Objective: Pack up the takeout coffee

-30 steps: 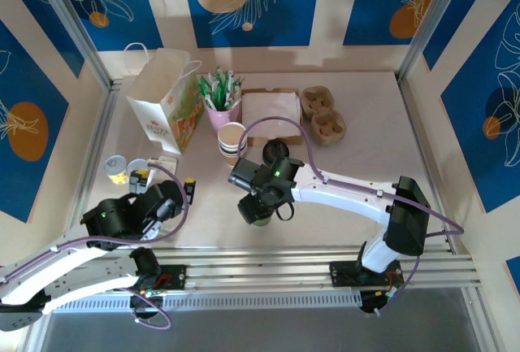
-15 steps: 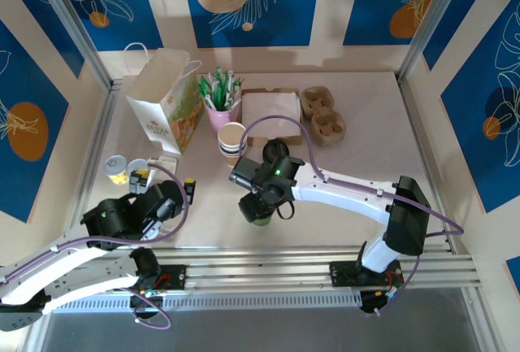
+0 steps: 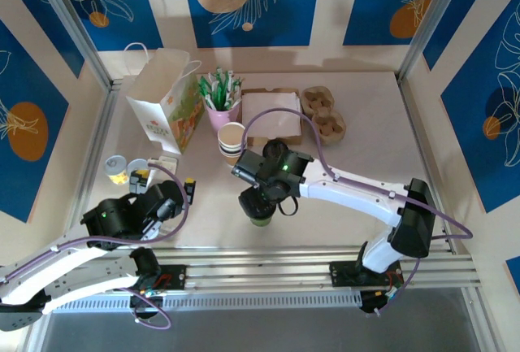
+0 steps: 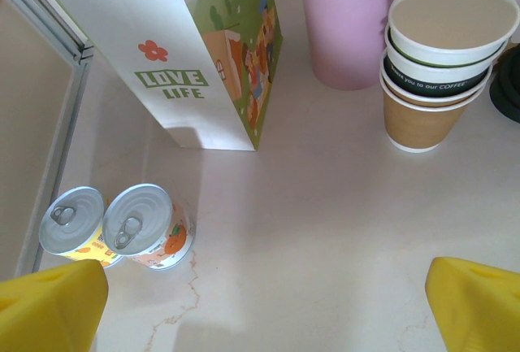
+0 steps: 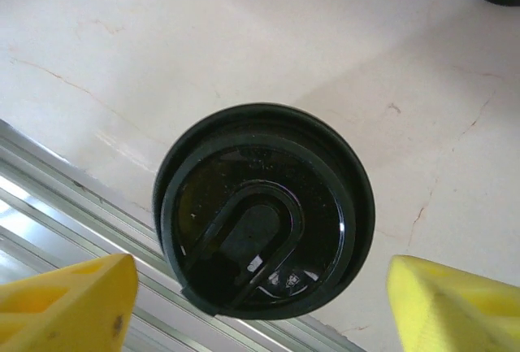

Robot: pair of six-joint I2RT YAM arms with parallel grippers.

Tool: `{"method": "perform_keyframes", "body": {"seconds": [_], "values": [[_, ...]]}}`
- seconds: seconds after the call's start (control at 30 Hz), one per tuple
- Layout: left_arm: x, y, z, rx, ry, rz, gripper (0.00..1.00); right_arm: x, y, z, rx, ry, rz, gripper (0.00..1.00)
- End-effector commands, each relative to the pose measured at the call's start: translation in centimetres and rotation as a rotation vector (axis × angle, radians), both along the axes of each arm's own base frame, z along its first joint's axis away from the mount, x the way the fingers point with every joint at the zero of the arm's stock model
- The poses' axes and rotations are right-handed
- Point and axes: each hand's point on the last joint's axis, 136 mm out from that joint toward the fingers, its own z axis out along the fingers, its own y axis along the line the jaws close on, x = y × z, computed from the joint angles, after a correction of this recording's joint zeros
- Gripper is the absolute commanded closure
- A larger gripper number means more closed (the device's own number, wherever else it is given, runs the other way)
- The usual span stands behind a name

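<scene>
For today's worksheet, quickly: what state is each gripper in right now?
Left gripper: open, holding nothing.
Right gripper: open, above the takeout coffee, not closed on it.

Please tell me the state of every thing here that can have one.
takeout coffee: upright, lid on, not gripped
right tool: open, above the coffee
left tool: open, empty
paper bag: standing upright
two cans: upright, sealed
cup stack: upright, lidless
</scene>
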Motion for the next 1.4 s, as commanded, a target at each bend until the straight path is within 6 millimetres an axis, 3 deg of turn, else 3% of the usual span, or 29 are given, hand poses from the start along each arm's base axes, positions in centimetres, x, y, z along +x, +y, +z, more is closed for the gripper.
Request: {"method": "perform_keyframes", "body": {"seconds": [0.0,0.17,0.37,0.8,1.37], "values": [[0.1,0.3,-0.3,0.04,0.003,0.003,0.0,-0.1,0.2,1.7,0.047,-0.003,-0.002,0.29],[0.1,0.3,-0.4,0.045,0.006,0.001,0.0,0.3,0.6,1.3,0.073,0.018,-0.009,0.56],[0.1,0.3,-0.5,0.044,0.009,0.0,0.0,1.1,0.1,0.1,0.094,0.053,-0.045,0.71],[0.1,0.1,-0.7,0.043,0.018,-0.002,0.0,1.2,-1.4,-2.7,0.065,0.063,-0.132,0.8],[0.0,-0.2,-1.1,0.039,0.035,-0.009,0.0,0.3,-2.9,-5.2,-0.026,0.011,-0.194,0.82]]}}
